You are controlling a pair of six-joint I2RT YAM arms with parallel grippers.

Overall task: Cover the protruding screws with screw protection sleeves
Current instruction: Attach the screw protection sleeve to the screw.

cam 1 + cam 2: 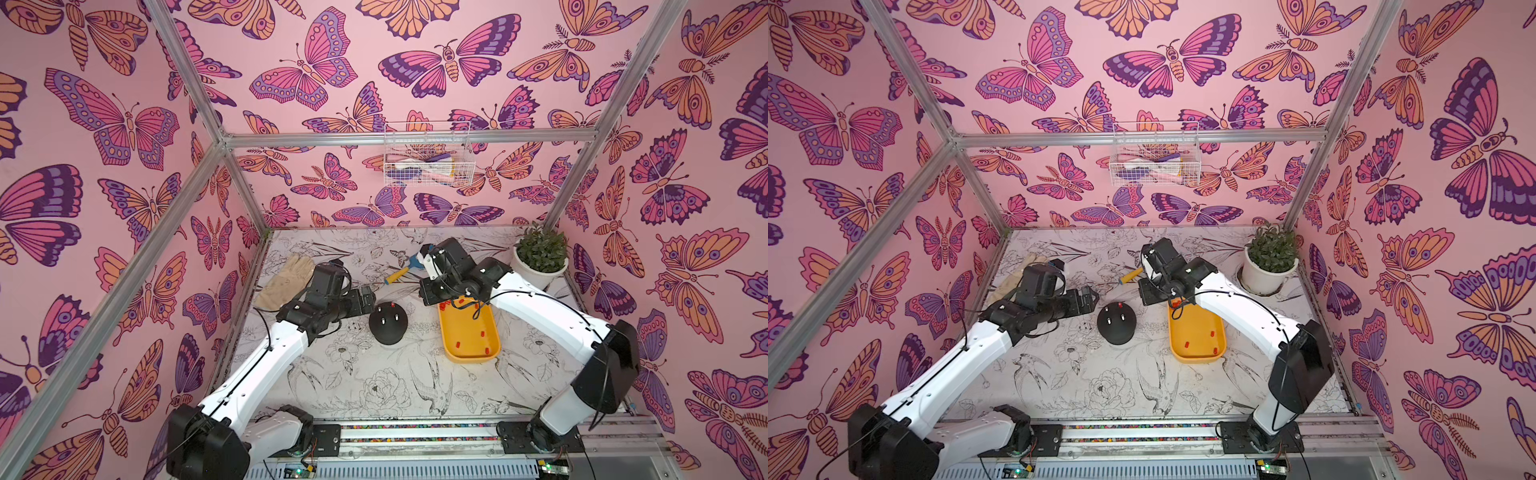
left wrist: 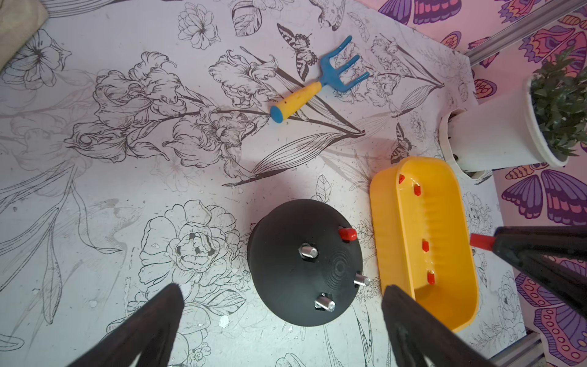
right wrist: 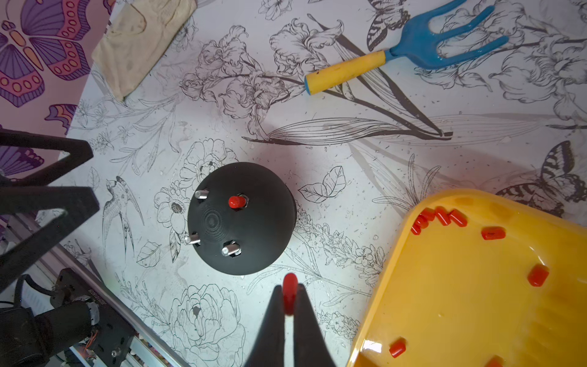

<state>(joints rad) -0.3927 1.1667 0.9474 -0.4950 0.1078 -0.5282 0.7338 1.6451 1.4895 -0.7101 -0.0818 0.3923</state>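
Right wrist: red sleeves (image 3: 493, 233) lie in yellow tray (image 3: 460, 302).

Dome (image 3: 241, 219) black, screws (image 3: 231, 248) silvery, sleeves (image 3: 493, 233) bright red. Tray (image 3: 460, 302) yellow. Fork (image 3: 422, 44) blue, handle yellow. Glove (image 3: 139, 41) beige. Pot (image 1: 536, 272) white, plant (image 1: 540, 249) green. Table (image 2: 127, 222) white with black line-drawn flowers, birds. Walls (image 1: 124, 124) pink, purple-orange butterflies. Arms (image 1: 266, 357) white with black joints. Wire basket (image 1: 428, 176) white.
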